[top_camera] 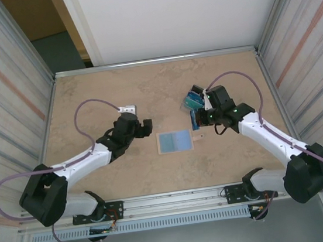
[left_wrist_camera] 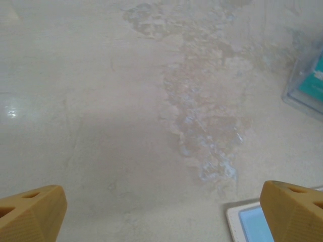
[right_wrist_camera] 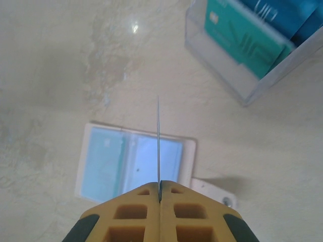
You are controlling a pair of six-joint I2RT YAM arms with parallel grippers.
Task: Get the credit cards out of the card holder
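The card holder point(top_camera: 174, 141) lies spread open on the table, pale blue panels up, its snap tab point(top_camera: 197, 136) to the right. My right gripper point(top_camera: 199, 117) hovers just above its right end, shut on one of the credit cards point(right_wrist_camera: 158, 141), which stands edge-on as a thin dark line over the card holder point(right_wrist_camera: 133, 161). My left gripper point(top_camera: 145, 127) is open and empty, left of the holder. Its tan fingers point(left_wrist_camera: 30, 214) stand wide apart over bare table, with a corner of the card holder point(left_wrist_camera: 247, 222) at the lower right.
A clear plastic tray point(top_camera: 194, 99) holding teal and blue cards stands just behind the right gripper; the tray point(right_wrist_camera: 247, 40) is at the upper right of the right wrist view. Metal rails edge the table and corrugated walls close both sides.
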